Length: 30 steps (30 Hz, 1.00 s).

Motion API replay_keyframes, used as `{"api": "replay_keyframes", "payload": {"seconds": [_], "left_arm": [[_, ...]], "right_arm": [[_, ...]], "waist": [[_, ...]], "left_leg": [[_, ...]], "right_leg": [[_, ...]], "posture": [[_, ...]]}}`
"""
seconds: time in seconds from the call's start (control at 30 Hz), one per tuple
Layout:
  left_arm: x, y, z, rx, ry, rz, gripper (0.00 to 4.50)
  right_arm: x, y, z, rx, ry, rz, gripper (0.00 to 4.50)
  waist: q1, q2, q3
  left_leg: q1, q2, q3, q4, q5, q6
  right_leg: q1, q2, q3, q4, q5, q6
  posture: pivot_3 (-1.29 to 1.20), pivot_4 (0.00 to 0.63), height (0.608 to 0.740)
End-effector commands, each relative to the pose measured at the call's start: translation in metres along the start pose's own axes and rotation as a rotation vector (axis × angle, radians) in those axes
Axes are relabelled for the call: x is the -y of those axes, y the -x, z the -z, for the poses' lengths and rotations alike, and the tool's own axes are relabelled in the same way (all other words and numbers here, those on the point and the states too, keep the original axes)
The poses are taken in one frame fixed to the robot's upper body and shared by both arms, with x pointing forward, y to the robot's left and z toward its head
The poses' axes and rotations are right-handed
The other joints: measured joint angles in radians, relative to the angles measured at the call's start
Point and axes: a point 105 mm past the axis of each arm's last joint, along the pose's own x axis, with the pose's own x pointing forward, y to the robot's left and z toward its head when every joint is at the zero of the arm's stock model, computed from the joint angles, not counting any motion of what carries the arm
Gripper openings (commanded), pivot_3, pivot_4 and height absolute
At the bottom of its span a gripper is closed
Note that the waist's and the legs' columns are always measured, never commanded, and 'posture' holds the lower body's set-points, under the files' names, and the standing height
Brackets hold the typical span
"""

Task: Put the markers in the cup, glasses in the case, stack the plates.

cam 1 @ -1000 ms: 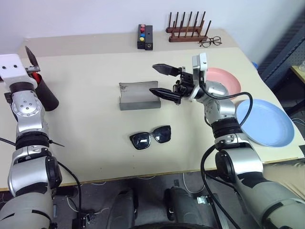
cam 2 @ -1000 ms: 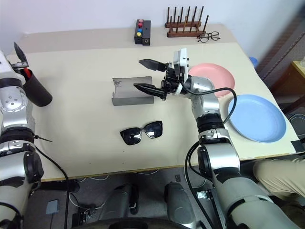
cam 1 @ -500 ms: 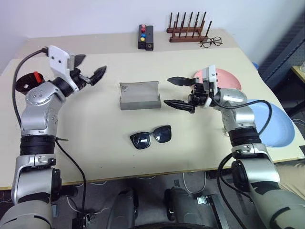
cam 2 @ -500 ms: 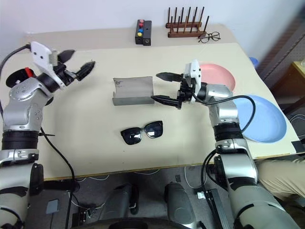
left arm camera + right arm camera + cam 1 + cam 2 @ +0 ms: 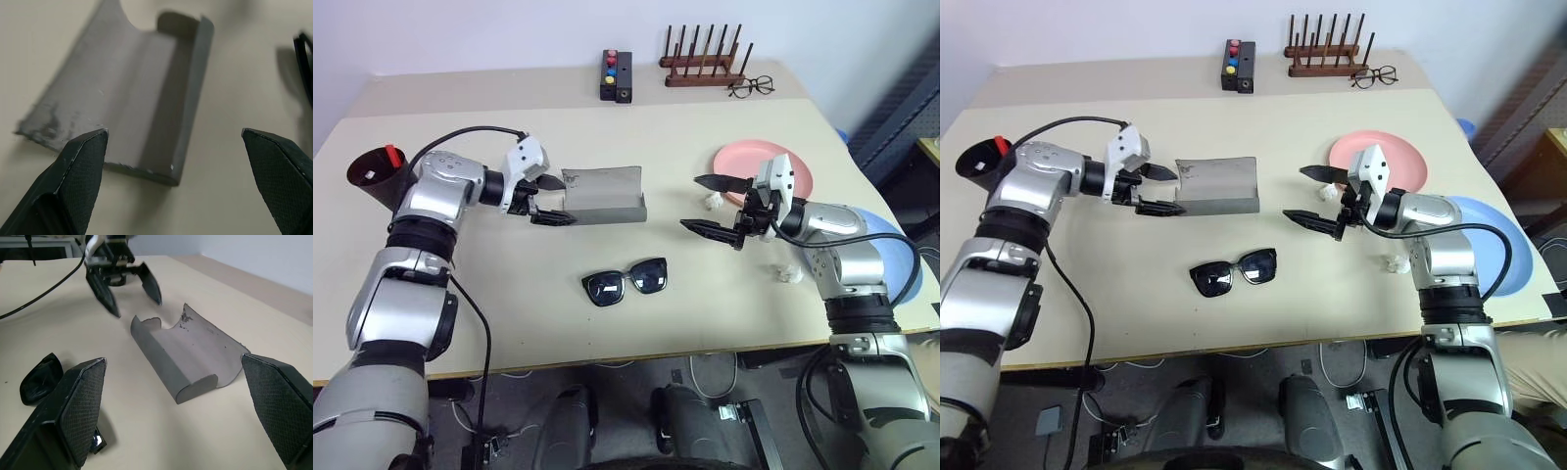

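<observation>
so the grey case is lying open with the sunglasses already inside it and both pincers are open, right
Not quite. The sunglasses are not inside; they lie on the table in front of the grey case, apart from it, as the left eye view shows. The rest holds: the case lies open and empty, and the left pincer and right pincer are both open.

A beige table stands against a pale wall, dark floor below.

Bare table lies between both open jaws; the grey case sits just ahead of the left, sunglasses below.
</observation>
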Motion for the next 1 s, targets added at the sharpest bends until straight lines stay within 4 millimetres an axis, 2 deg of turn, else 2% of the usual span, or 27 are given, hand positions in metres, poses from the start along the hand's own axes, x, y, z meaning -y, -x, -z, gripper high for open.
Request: {"api": "replay_keyframes", "payload": {"seconds": [0.03,0.13,0.23,0.43,0.8,1.0], "left_arm": [[0.000,-0.010,-0.002,-0.057,-0.095,0.023,4.47],[0.003,-0.023,-0.004,-0.066,-0.128,0.047,4.47],[0.005,-0.029,-0.006,-0.073,-0.145,0.063,3.65],[0.006,-0.031,-0.003,-0.093,-0.167,0.071,0.59],[0.008,-0.018,-0.004,-0.074,-0.191,0.099,0.59],[0.008,-0.025,-0.002,-0.074,-0.192,0.083,0.59]], "right_arm": [[0.000,0.007,-0.016,0.040,0.048,0.036,4.50],[-0.001,0.010,-0.017,0.039,0.053,0.062,4.50],[-0.001,0.014,-0.019,0.040,0.057,0.081,4.50],[-0.002,0.019,-0.018,0.035,0.059,0.107,4.50],[0.001,0.018,-0.017,0.037,0.066,0.121,4.50],[0.003,0.014,-0.017,0.044,0.074,0.120,4.50]], "waist": [[0.002,0.000,0.000],[0.003,0.000,0.000],[0.001,0.000,0.000],[-0.001,0.000,0.000],[-0.001,-0.001,0.000],[0.002,-0.001,0.000]], "left_leg": [[0.000,0.000,0.000,0.000,0.000,0.000],[0.000,0.000,-0.001,0.001,0.000,0.000],[-0.001,0.000,-0.001,0.001,0.000,0.000],[-0.001,0.000,-0.001,0.001,0.000,0.001],[-0.001,0.000,-0.001,0.001,0.000,0.001],[-0.001,0.000,-0.001,0.003,0.000,0.001]], "right_leg": [[0.000,0.000,0.000,0.000,0.000,0.000],[0.000,0.000,0.000,0.000,0.000,0.000],[0.000,0.000,0.000,0.000,0.000,0.000],[0.000,0.000,0.000,0.000,0.000,0.000],[0.000,0.000,0.000,0.000,0.000,0.000],[0.000,0.000,0.000,0.001,0.000,0.000]], "posture": [[0.00,0.150,0.740],[0.00,0.150,0.740],[0.00,0.150,0.740],[0.00,0.150,0.740],[0.00,0.150,0.740],[0.00,0.150,0.740]]}}
